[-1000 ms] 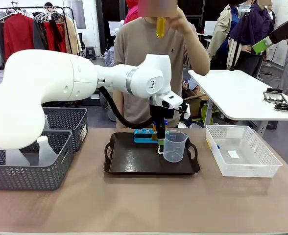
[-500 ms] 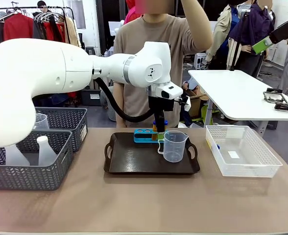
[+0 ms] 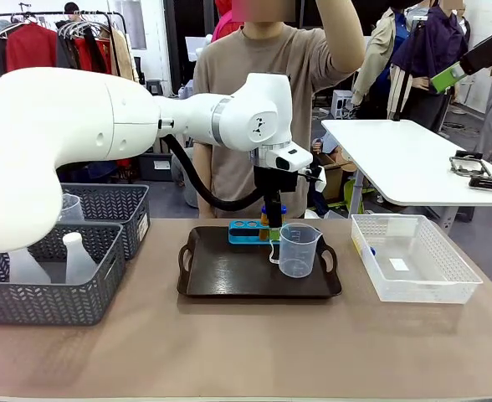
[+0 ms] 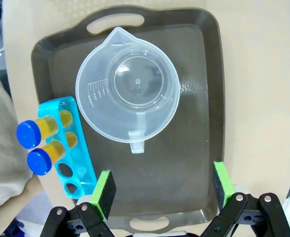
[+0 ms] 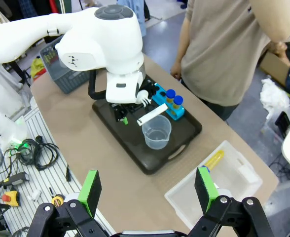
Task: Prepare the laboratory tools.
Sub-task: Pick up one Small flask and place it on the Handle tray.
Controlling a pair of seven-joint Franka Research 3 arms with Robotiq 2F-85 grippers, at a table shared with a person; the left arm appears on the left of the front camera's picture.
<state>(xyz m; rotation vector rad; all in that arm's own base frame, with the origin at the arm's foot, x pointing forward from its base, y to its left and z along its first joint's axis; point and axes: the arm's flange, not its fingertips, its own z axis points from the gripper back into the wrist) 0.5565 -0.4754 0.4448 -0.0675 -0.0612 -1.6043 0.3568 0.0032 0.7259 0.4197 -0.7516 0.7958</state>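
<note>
Trouble is most likely to be caused by the left pincer [image 4: 162, 190], which is held spread wide and empty above the near end of the dark tray [image 4: 194, 98]. If it is lowered carelessly, the blue rack [image 4: 81, 163] could be clipped by the finger nearest it, and the two blue-capped tubes [image 4: 26, 134] seated in it could be knocked over. The clear beaker [image 4: 127, 91] looks light, and it could be tipped or pushed across the tray by a glancing touch on its handle. In the left wrist view the beaker is seen ahead of the open jaws, upright and near the tray's middle, with its handle turned towards the pincer. The rack is set just beside the beaker at the tray's edge, close to one green pad, and two of its holes are left unfilled. A further yellow tube [image 5: 214, 160] is seen lying in the white mesh basket [image 5: 234, 182], well apart from the rack, and the conical flask [image 3: 79, 258] is kept in the grey basket [image 3: 53, 301] at the other end of the counter [image 4: 263, 74]. The right pincer [image 5: 147, 190] is held high over the counter, jaws parted, with nothing gripped.
</note>
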